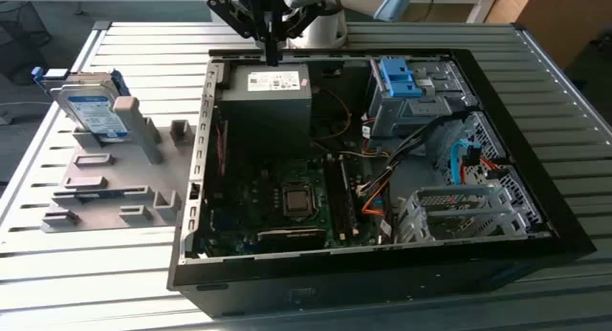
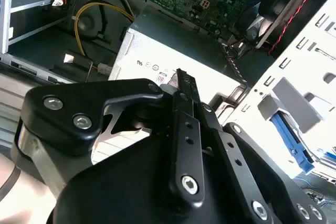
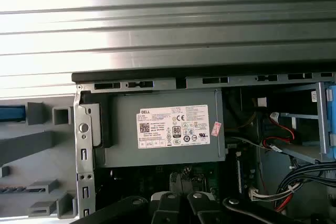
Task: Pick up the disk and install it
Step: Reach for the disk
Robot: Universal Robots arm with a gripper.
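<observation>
Ribbed metal slats form the table point(image 1: 564, 94), pale and glossy, running across under everything. On it lies a black computer case point(image 1: 383, 288), a large rectangular box resting on its side with the side panel off, so its inside is open. Beside it, on the exterior view's left, sits a flat matte grey fixture plate point(image 1: 105, 195) with raised blocks and slotted holders.

Inside the case, a dark green motherboard point(image 1: 277, 202) covers the floor, crossed by orange, red and blue cables. A dark grey power supply point(image 1: 268, 109) with smooth sheet-metal sides and a white sticker fills the far corner. A silver perforated drive cage point(image 1: 469, 209) stands toward the exterior view's right.

The disk point(image 1: 96, 109) is outside the case, standing on edge in a holder at the far end of the fixture plate. It is a flat silver-grey slab with a white-and-blue label and blue plastic framing along its edges. A bare blue plastic bracket point(image 1: 400, 79) sits in a bay at the far side of the case.

The gripper point(image 1: 272, 59), black with bolted linkage arms, hangs above the far edge of the power supply, well apart from the disk. Its fingers are pressed together with nothing between them.
</observation>
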